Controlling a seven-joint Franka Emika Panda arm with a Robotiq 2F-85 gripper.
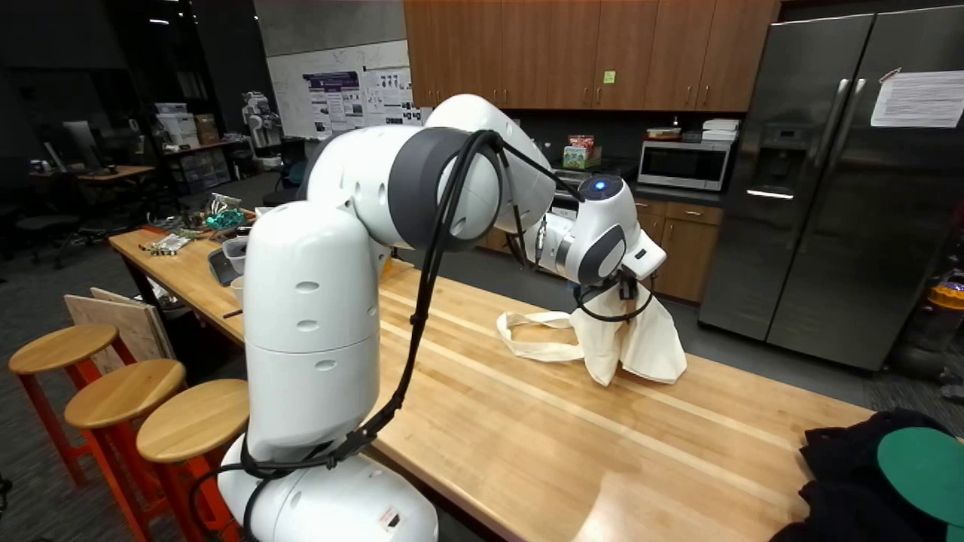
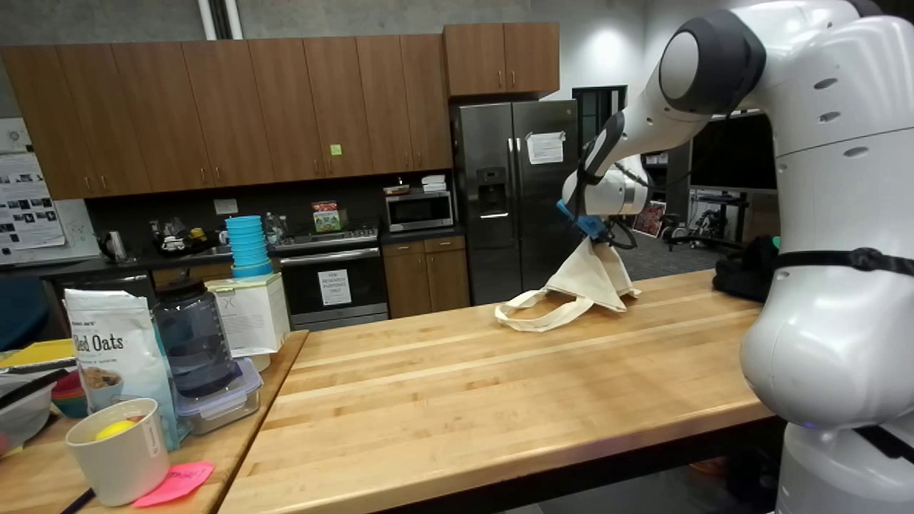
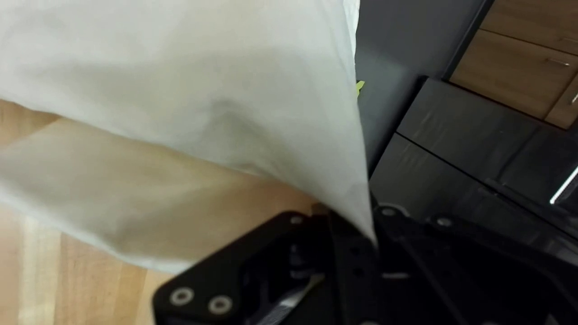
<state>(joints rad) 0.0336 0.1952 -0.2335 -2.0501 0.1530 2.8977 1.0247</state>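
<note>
A cream cloth tote bag (image 1: 651, 342) hangs beneath my gripper (image 1: 629, 288) near the far edge of the wooden table, its lower folds resting on the tabletop. In both exterior views the bag's strap loop (image 2: 546, 318) lies flat on the wood beside it. The bag (image 2: 585, 280) rises to a peak at the gripper (image 2: 598, 237). Seen from the wrist, the pale cloth (image 3: 203, 90) narrows to a point pinched between the black fingers of the gripper (image 3: 368, 225), which is shut on it. The cloth hides the fingertips in part.
Black fabric (image 1: 851, 474) and a green disc (image 1: 922, 474) sit at the table's near right corner. A side table carries a mug (image 2: 118, 453), an oats pouch (image 2: 118, 357), a dark jug (image 2: 189, 343) and a lidded container (image 2: 221, 403). Wooden stools (image 1: 196, 421) stand alongside.
</note>
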